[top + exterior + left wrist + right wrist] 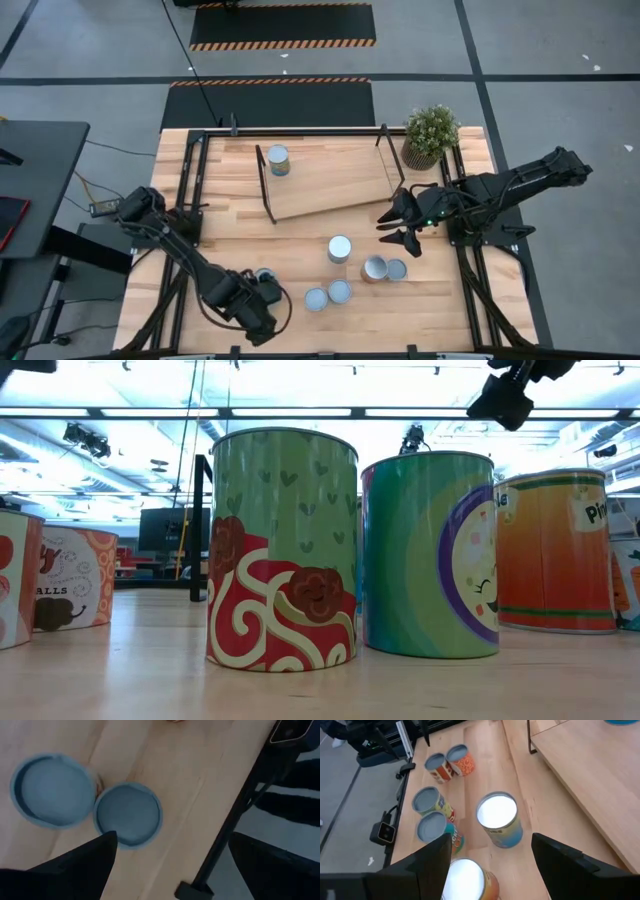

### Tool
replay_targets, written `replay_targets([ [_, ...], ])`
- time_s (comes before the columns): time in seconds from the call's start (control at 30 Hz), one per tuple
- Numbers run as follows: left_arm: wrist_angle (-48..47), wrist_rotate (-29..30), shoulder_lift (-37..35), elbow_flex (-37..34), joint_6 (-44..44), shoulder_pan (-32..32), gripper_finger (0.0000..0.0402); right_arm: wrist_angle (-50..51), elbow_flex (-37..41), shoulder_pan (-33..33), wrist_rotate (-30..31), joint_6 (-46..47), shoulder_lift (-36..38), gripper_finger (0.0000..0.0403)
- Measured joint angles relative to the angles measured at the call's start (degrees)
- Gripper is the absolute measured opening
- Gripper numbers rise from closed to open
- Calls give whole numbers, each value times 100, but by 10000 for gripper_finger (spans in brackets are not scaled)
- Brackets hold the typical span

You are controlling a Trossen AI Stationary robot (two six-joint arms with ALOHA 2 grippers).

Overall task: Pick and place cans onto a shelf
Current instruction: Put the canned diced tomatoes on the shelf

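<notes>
The shelf is a slanted light-wood board with black rod frames, at the table's far middle; one can stands on its left part. Several cans stand upright on the table: one at the centre, two to its right, and two nearer the front. My right gripper is open and empty, just off the shelf's right end and above the cans. My left gripper is open and empty near the front edge, with two blue-grey can tops below it.
A potted green plant stands at the far right corner. Black frame rails run along both sides of the table. Another round can top shows right beside my left gripper. The low view is filled by close cans.
</notes>
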State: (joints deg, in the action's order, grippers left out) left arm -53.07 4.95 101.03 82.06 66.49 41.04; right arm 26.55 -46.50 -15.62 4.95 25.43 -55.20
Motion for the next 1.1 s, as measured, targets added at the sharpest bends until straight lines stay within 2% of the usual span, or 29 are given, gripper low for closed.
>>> replay_targets([
  [0.27, 395, 109, -2, 0, -710, -666, 388, -35, 0, 0, 43, 5, 0, 282],
  [0.43, 281, 54, -4, 0, -1062, -846, 388, -32, 0, -1, 50, 116, 0, 282],
  [0.67, -147, 82, 80, 0, -1830, -599, 388, -33, 0, 0, 56, 190, 0, 282],
  [0.9, -496, 138, 454, 0, -3609, -225, 388, -48, 0, 0, 166, 201, -1, 281],
  [1.1, -594, 144, 712, 0, -3723, -16, 388, -72, 0, 5, 171, 349, -2, 281],
])
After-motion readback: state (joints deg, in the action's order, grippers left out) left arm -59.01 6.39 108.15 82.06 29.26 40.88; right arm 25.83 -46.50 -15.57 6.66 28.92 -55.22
